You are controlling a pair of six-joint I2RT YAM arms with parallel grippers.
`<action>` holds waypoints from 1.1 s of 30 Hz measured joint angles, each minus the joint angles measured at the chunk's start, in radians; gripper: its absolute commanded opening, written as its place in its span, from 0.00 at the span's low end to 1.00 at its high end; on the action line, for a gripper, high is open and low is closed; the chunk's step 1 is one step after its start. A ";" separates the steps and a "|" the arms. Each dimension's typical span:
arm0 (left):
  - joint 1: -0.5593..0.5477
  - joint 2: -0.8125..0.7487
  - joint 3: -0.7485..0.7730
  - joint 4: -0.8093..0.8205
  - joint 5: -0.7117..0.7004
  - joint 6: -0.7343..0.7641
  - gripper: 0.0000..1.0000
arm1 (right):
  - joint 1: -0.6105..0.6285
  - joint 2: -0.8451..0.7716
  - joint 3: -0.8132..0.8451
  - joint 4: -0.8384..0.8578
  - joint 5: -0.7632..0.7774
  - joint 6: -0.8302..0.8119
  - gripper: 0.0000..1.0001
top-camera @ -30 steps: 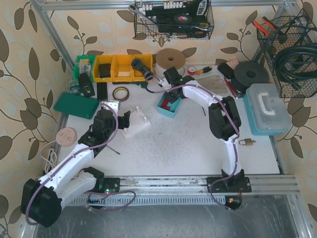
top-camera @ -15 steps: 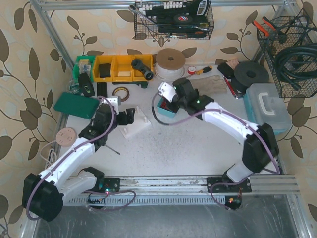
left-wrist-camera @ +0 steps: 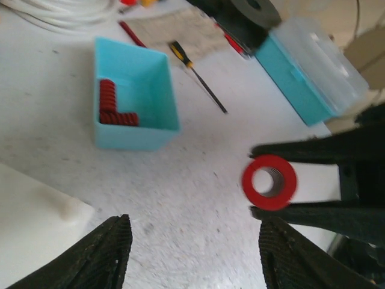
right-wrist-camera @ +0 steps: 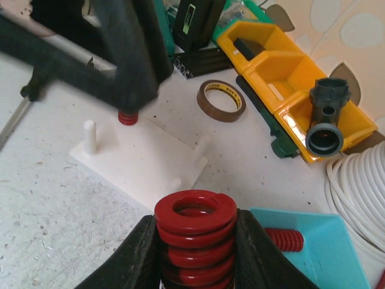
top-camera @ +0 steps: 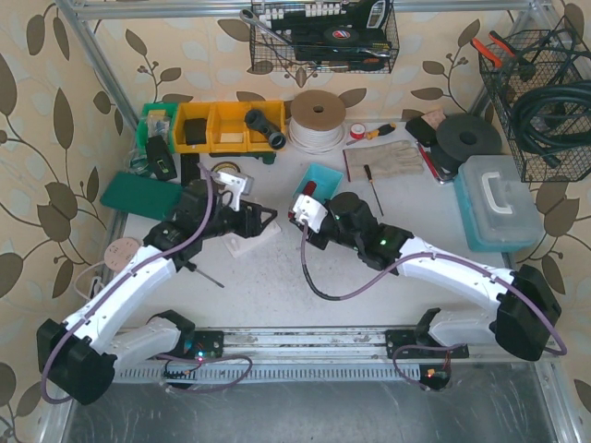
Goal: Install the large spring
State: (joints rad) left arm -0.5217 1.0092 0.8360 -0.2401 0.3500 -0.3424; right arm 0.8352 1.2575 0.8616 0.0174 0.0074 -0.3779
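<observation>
On the speckled white table (top-camera: 277, 277), backed by leaf-patterned wallpaper (top-camera: 55, 138): right gripper (right-wrist-camera: 195, 259) pinches the large red spring (right-wrist-camera: 194, 223) near the white peg plate (right-wrist-camera: 144, 159); left gripper (left-wrist-camera: 192, 253) spread above the plate.

The speckled white bench (top-camera: 268, 295) carries a white peg plate (right-wrist-camera: 141, 162) lying flat near its middle. Just right of the plate sits a teal bin (left-wrist-camera: 138, 131), with a screwdriver (left-wrist-camera: 198, 78) and a cloth (top-camera: 395, 157) beyond it. A roll of brown tape (right-wrist-camera: 221, 117) lies behind the plate, near the yellow bins (top-camera: 231, 146) and a coil of white cable (top-camera: 305, 137) along the back. A green case (top-camera: 143, 196) lies at the left edge and a clear-lidded teal box (top-camera: 499, 203) at the right.
</observation>
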 measured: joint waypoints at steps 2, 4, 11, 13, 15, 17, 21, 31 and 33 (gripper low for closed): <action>-0.043 0.009 0.003 -0.022 0.009 0.015 0.65 | 0.014 -0.005 -0.019 0.032 0.002 0.011 0.03; -0.077 0.023 0.006 -0.035 0.021 0.027 0.68 | 0.022 -0.006 -0.028 0.047 0.004 0.019 0.03; -0.107 0.067 0.013 -0.044 0.048 0.043 0.72 | 0.035 0.002 -0.032 0.089 0.016 0.038 0.03; -0.107 0.079 0.016 -0.044 0.056 0.046 0.72 | 0.038 0.012 -0.032 0.098 0.019 0.042 0.03; -0.107 0.090 0.016 -0.043 0.068 0.046 0.70 | 0.039 0.023 -0.032 0.106 0.023 0.042 0.03; -0.107 0.093 0.016 -0.045 0.071 0.046 0.67 | 0.040 0.034 -0.032 0.112 0.031 0.042 0.03; -0.108 0.069 0.016 -0.052 0.017 0.037 0.66 | 0.042 0.051 -0.032 0.122 0.049 0.042 0.02; -0.108 0.006 0.026 0.002 -0.026 0.001 0.61 | 0.068 0.061 -0.032 0.126 0.044 0.042 0.02; -0.108 0.043 0.033 0.002 -0.020 0.002 0.60 | 0.072 0.061 -0.032 0.132 0.041 0.041 0.02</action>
State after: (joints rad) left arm -0.6296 1.0519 0.8692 -0.2386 0.3302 -0.3408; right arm 0.9070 1.3190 0.8291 0.1490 0.0483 -0.3367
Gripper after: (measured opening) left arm 0.616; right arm 0.282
